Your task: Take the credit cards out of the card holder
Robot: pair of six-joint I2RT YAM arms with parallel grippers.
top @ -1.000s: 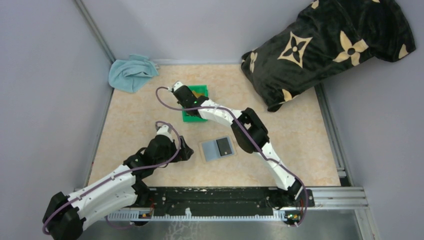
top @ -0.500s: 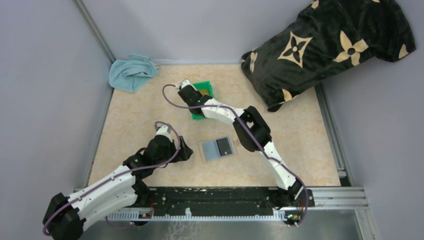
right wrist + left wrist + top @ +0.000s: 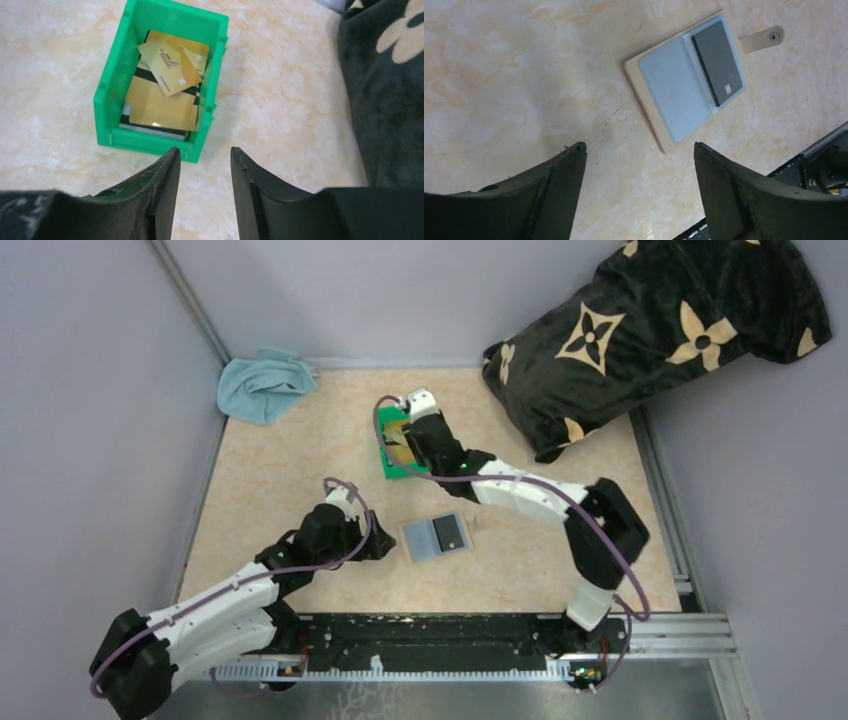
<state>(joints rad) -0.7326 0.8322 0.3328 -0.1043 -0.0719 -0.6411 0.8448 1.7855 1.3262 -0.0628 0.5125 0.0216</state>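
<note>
The flat, tan-edged, blue-grey folding card holder (image 3: 684, 82) lies open on the marbled beige table (image 3: 499, 65), in the middle of the top view, just right of the left claw (image 3: 639, 150). One thin black card (image 3: 718, 62) sits in its right-hand pocket. The thin gold cards (image 3: 165, 85) lie heaped in the small green plastic bin (image 3: 107, 95) in the upper middle of the top view.

The left claw is spread wide and holds nothing. The right claw (image 3: 202, 155) hangs above the bin's right side, its jaws partly apart and empty.

The step in hand looks like fetching the last black card. It would go best with one claw pinning the empty blue-grey pocket flat, so the holder cannot slide, while the other draws the card out along the pocket's length.

Only the left wrist view shows the card's pale print and the tan snap tab (image 3: 764, 39). Only the right wrist view shows the dark stripes on the binned cards, which the arm partly hides from above.
</note>
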